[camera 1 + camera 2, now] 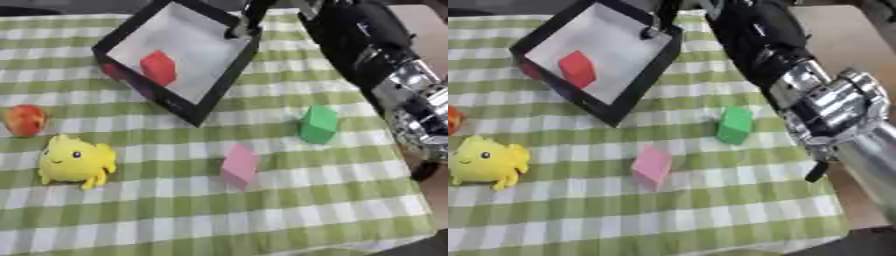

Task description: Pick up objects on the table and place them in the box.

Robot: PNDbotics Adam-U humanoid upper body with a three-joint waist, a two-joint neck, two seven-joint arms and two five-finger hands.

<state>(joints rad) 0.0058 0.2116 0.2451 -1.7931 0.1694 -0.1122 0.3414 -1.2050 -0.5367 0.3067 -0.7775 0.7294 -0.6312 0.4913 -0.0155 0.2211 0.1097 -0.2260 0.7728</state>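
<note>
We find no readable text, label, brand, number or sign anywhere; the box, the blocks, the yellow toy and the checked cloth carry none.

Right hand mostly hidden: only dark fingertips show at box far rim, rest cut by top edge; finger pose unclear. Left hand out of sight. Right arm cut by right edge, blurred. Box far corner cut by top edge. Dark reddish shape outside box near wall, half hidden, too blurred to identify. Red-orange fruit at table left edge, cut in right eye view. Toy partly cut at left there.
</note>
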